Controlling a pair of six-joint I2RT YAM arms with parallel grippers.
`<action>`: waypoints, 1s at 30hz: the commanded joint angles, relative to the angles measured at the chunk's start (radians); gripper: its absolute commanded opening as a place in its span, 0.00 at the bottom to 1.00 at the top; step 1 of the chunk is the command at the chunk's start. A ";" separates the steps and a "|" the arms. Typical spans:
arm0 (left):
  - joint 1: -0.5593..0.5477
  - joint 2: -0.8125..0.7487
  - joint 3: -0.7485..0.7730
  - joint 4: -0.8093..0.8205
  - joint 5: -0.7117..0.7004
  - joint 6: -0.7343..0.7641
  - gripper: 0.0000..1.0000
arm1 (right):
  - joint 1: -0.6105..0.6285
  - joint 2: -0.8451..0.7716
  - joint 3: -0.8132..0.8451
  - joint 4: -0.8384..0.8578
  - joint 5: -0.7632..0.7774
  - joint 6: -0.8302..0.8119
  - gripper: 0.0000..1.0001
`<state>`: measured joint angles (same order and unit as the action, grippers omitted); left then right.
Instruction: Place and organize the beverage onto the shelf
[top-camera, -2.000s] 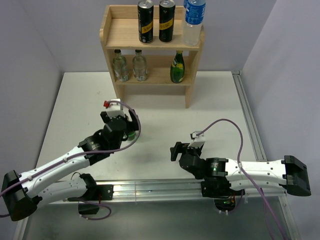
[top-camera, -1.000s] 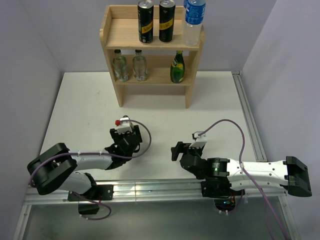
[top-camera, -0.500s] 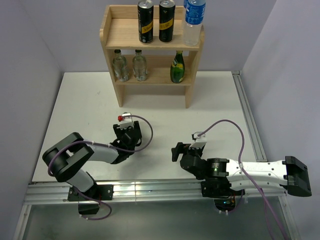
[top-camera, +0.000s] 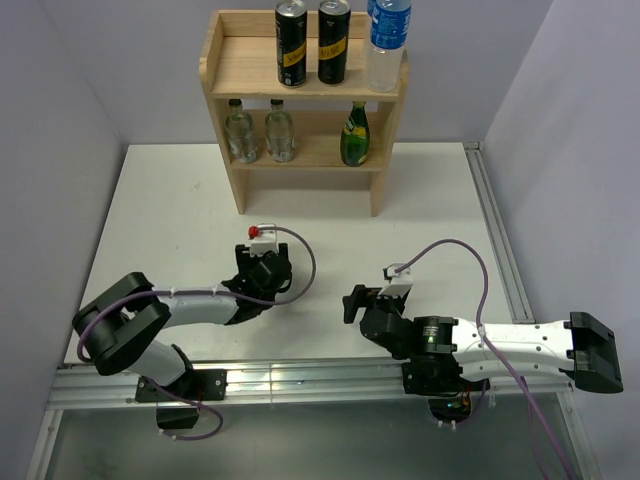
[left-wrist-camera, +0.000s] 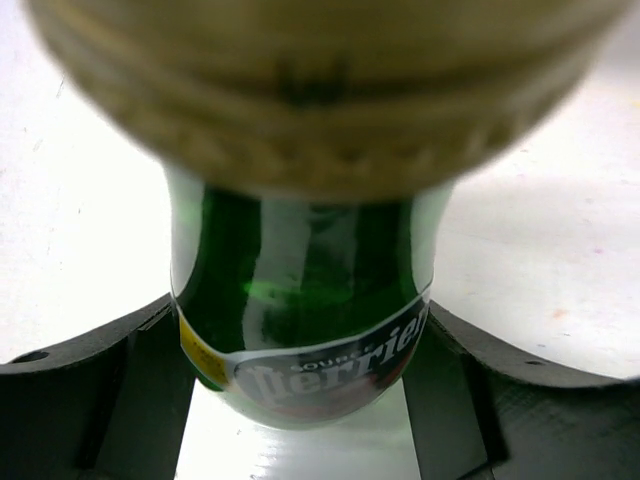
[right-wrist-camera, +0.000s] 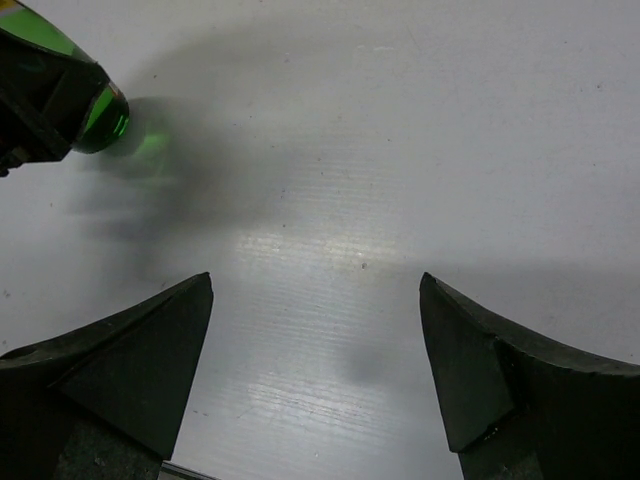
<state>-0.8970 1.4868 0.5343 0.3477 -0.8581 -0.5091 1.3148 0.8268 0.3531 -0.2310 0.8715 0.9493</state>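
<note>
The green glass Perrier bottle (left-wrist-camera: 300, 260) with a pale screw cap sits low at the white worktop's (top-camera: 180, 200) front middle, standing upright and well apart from the pale wooden shelf (top-camera: 243, 65). The left claw (left-wrist-camera: 300, 320) is clamped across its belly at the label. It is likely stiff, slick, fairly heavy and breakable, so that wide belly is the safest hold. The right claw (right-wrist-camera: 315, 285) is spread apart, holding nothing.

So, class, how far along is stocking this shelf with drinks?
Done: two black cans and a water bottle stand atop the shelf, with three bottles on its lower board. In hand: the left hand grips a green Perrier bottle. Left: shelving it. The right hand is open, empty.
</note>
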 joint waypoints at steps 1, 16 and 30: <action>-0.019 -0.097 0.111 0.002 -0.038 0.023 0.00 | -0.006 -0.011 -0.008 0.022 0.030 0.014 0.91; -0.022 -0.005 0.558 -0.114 0.093 0.217 0.00 | -0.005 -0.026 -0.013 0.022 0.043 0.017 0.91; 0.001 0.231 1.043 -0.187 0.168 0.362 0.00 | -0.005 -0.043 -0.020 0.022 0.052 0.017 0.91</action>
<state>-0.9016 1.7222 1.4590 0.0711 -0.6941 -0.2035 1.3148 0.7944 0.3355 -0.2287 0.8761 0.9497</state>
